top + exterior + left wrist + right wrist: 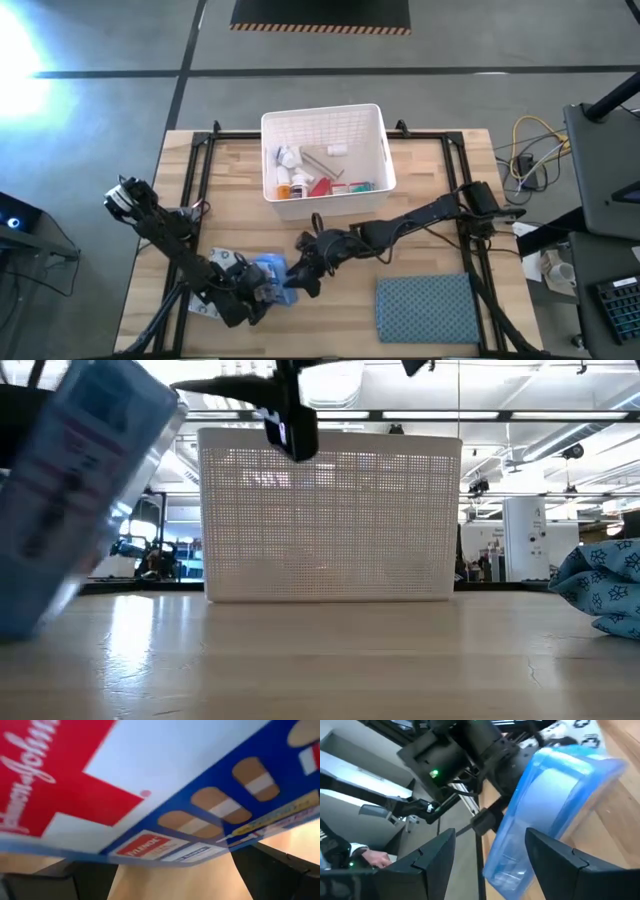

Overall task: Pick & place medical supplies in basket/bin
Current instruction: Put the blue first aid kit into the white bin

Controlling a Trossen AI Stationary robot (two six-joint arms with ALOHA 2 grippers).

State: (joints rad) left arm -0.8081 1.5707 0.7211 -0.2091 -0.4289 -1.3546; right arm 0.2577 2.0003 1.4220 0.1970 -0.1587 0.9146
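Our left hand [262, 292], low and left of centre in the high view, has its fingers wide open around the blue first-aid box [270, 270]; the left wrist view is filled with the box's red cross and plaster pictures, and the low view shows it tilted at the far left, so we judge it raised off the desk [420, 185] for carrying. Our right hand [303, 277] sits just beside the box with its fingers partly open and the blue case between them in its own wrist view, perhaps to steady it or take it over. The white basket [375, 125] stands at the upper centre of the desk, already holding pill bottles and small coloured packs. A white patterned packet [218, 258] lies under the left arm, and the blue-grey cloth [425, 308] rests at lower right.
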